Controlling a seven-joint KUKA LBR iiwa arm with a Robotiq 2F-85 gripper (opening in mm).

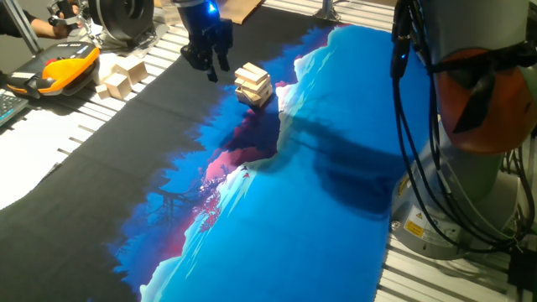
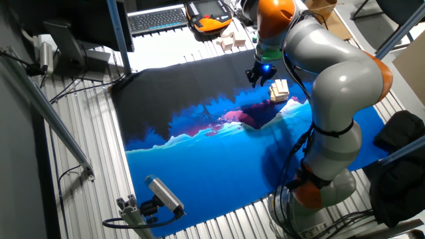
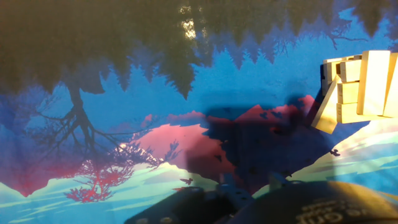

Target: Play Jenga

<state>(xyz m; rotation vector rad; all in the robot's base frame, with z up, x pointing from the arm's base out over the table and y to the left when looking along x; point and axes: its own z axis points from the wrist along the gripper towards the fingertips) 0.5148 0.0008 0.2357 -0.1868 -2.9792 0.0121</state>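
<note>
Jenga (image 1: pixel 253 85) pale wood tower, crosswise layers askew; gripper (image 1: pixel 208 60) well above and off to one side, fingers apart, empty

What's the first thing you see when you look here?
The bright blue mat with pink mountains and dark trees covers most of the table. Near its far edge stands a small wooden tower, its blocks a bit crooked. The black claw hangs well above it and off to one side, not touching.
</note>
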